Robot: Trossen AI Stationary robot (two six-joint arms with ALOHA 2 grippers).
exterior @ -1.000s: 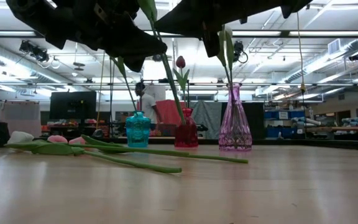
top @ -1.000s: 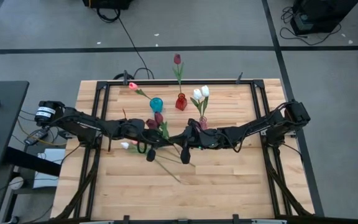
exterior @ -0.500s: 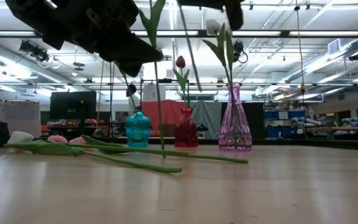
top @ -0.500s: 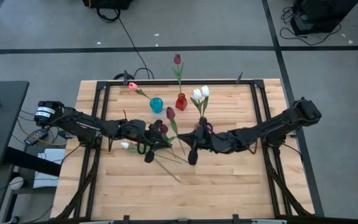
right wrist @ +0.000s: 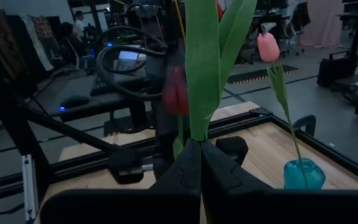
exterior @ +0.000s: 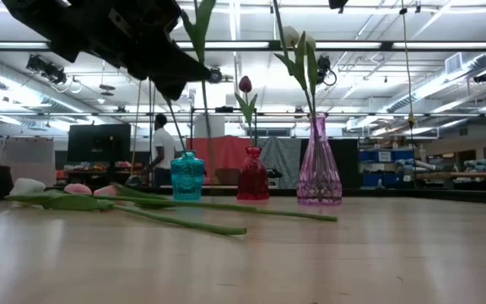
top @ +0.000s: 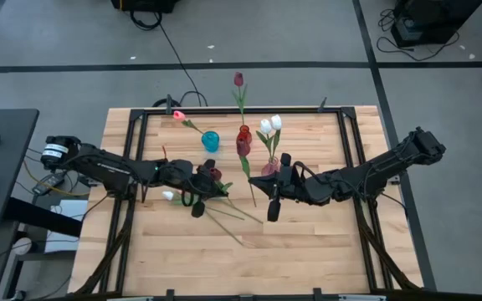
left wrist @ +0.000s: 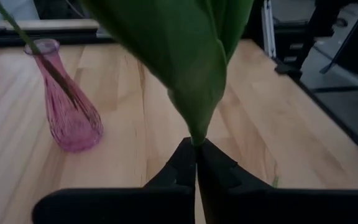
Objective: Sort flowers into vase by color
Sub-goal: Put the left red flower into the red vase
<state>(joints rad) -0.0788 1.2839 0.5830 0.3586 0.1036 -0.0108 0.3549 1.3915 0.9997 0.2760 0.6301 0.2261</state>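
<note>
The right gripper (top: 258,191) is pinched tight on a dark red tulip (top: 243,147), stem upright, its head almost over the red vase (top: 243,132). That vase lies just beyond, toward the counter's (top: 308,251) far edge, so the right arm is nearer. The left gripper (top: 210,186) is clamped on another dark red flower (top: 215,174). More flowers lie flat on the counter near it.

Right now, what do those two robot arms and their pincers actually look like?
Both are slim, dark, jointed arms. The left arm has a pale cylindrical part at its base, with cables beside it. Each ends in two flat black fingers tapering to a point: left gripper, right gripper.
</note>
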